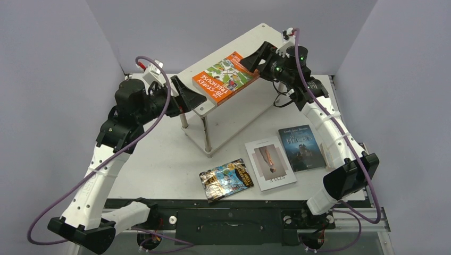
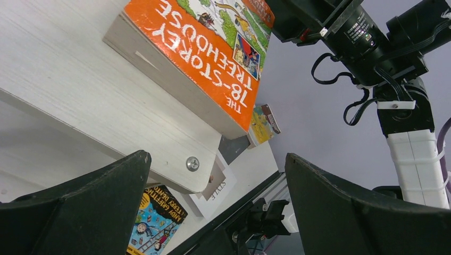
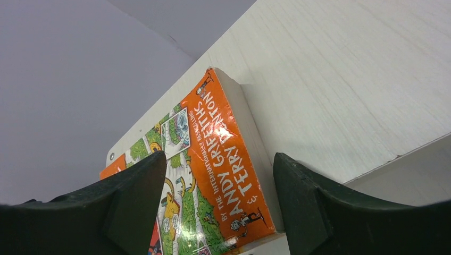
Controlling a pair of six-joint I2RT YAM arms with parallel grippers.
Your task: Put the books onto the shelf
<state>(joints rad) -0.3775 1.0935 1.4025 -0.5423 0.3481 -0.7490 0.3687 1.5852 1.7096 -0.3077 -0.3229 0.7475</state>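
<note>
My left gripper (image 1: pixel 191 98) hung at the near-left corner of the shelf (image 1: pixel 266 40), its jaws spread wide and holding nothing. From the left wrist, that gripper (image 2: pixel 215 159) looked across the top board from just above it. My right gripper (image 1: pixel 250 62) sat at the far end of the orange book (image 1: pixel 226 77), jaws released. From the right wrist, the fingers (image 3: pixel 133 196) flanked the book's (image 3: pixel 213 175) corner without closing on it.

The orange book (image 2: pixel 207 58) lay flat on the top board. One long side ran close to the board's front edge, and bare board stretched away on its other side.

Four more books lay flat on the table (image 1: pixel 175 159), near its front edge. They were the comic-cover book (image 1: pixel 227 179), the white book (image 1: pixel 270 162), the dark blue book (image 1: pixel 301 147) and one mostly hidden by my right forearm. The comic-cover and white books nearly touched, and the dark blue one lay just beside my right forearm. Open tabletop lay left of the shelf legs.
</note>
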